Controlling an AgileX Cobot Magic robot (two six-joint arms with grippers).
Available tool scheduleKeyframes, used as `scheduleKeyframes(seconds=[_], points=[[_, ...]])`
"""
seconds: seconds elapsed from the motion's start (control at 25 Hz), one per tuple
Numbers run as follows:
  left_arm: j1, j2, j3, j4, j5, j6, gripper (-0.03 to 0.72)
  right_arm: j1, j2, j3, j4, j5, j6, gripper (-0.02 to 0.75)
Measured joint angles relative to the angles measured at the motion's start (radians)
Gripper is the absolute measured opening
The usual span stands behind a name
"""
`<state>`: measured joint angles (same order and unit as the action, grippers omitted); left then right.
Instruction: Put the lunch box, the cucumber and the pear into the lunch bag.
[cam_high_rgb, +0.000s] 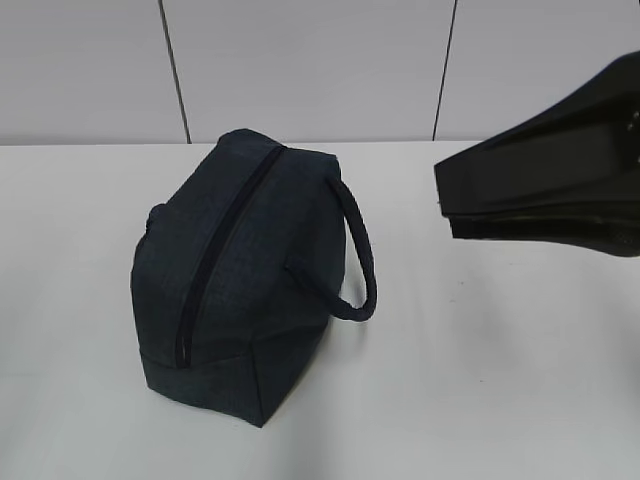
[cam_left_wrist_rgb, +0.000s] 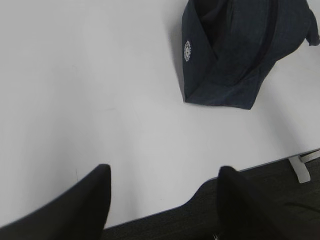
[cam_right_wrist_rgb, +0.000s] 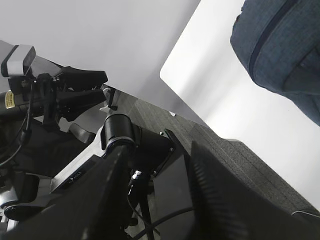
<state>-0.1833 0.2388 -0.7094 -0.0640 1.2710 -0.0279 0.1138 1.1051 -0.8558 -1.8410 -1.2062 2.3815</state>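
The dark navy lunch bag (cam_high_rgb: 240, 290) stands on the white table, left of the middle, with its long zipper (cam_high_rgb: 225, 255) shut and one looped handle (cam_high_rgb: 360, 260) hanging to the right. It also shows as the lunch bag (cam_left_wrist_rgb: 235, 50) at the top right of the left wrist view and the lunch bag (cam_right_wrist_rgb: 285, 50) at the top right of the right wrist view. My left gripper (cam_left_wrist_rgb: 164, 172) is open over the table's near edge, well short of the bag, with nothing between its fingers. My right gripper (cam_high_rgb: 445, 200) hovers to the right of the bag, open and empty (cam_right_wrist_rgb: 156, 150). The lunch box, the cucumber and the pear are out of view.
The table's front edge (cam_left_wrist_rgb: 165, 210) runs just under the left fingers, with dark carpet (cam_left_wrist_rgb: 240, 205) below. The right wrist view looks off the table's corner (cam_right_wrist_rgb: 167, 80) at the robot's base and another arm (cam_right_wrist_rgb: 75, 85) carrying a small camera (cam_right_wrist_rgb: 17, 57).
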Motion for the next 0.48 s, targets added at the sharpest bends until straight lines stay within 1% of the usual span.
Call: scheduleKeyframes(seconds=[0.08,0.16,0.24,0.36,0.44,0.48], points=[[0.0,0.0,0.0,-0.003,0.0,0.0,0.403,0.0,0.011,0.0,0.0,0.002,0.002,0.316],[0.0,0.0,0.0,-0.003,0.0,0.0,0.403,0.0,0.013,0.0,0.0,0.05,0.014,0.272],[0.0,0.0,0.0,-0.004,0.0,0.0,0.403,0.0,0.015,-0.002,0.0,0.135,0.062,0.235],[0.0,0.0,0.0,-0.005,0.0,0.0,0.403,0.0,0.017,-0.006,0.015,0.229,0.153,0.222],[0.0,0.0,0.0,-0.005,0.0,0.0,0.403,0.0,0.019,-0.006,0.104,0.268,0.19,0.221],[0.0,0.0,0.0,-0.005,0.0,0.0,0.403,0.0,0.02,-0.007,0.197,0.286,0.198,0.221]])
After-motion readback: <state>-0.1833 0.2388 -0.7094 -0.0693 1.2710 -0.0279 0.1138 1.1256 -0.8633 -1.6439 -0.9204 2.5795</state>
